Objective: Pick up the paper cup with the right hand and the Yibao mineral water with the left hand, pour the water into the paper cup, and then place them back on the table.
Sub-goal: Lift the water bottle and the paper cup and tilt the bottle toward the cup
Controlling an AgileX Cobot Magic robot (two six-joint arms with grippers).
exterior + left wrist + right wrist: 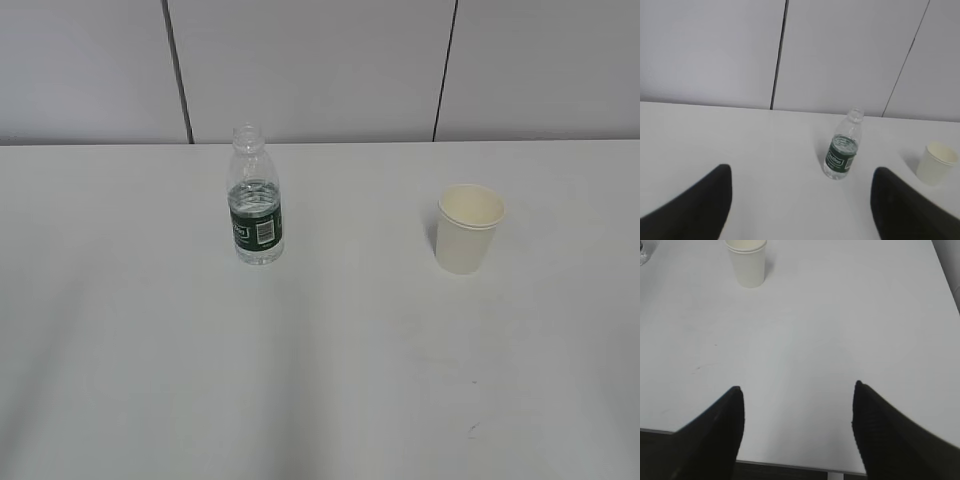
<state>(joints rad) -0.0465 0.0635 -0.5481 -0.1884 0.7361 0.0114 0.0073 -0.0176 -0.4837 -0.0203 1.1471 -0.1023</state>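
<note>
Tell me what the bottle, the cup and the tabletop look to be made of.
Yibao mineral water: clear, glossy ribbed plastic, since the water shows through; its dark green label looks like printed film. Paper cup: matte cream paper, judging by its rolled rim. Table: smooth white surface with faint scuffs, probably laminate, though that is uncertain.

A pale grey panelled wall (310,70) with thin dark vertical seams (178,70) stands behind, evenly lit
</note>
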